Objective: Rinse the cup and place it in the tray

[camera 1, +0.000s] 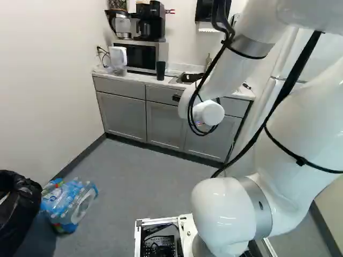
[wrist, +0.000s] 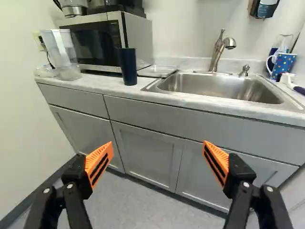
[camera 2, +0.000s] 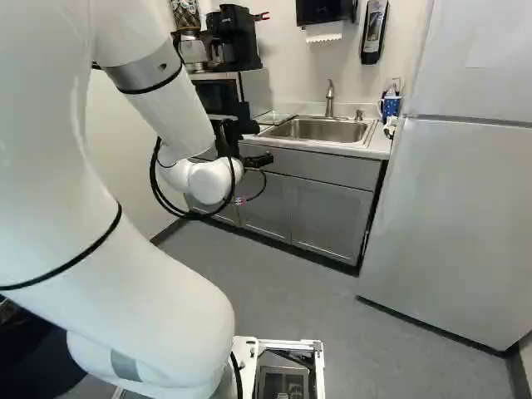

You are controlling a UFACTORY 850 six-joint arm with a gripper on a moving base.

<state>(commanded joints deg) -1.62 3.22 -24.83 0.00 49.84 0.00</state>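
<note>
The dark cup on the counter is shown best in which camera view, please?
The wrist view, where the dark cup stands whole and large beside the tray, with nothing in front of it. The left base view shows it whole but small; in the right base view I cannot make it out past the arm.

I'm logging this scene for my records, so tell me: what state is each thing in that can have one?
Gripper: jaws wide open, holding nothing
Cup: upright on the counter
Tray: lying flat beside the sink
Faucet: no water showing
Microwave: door closed
Cabinet doors: closed
Refrigerator: doors closed
</note>
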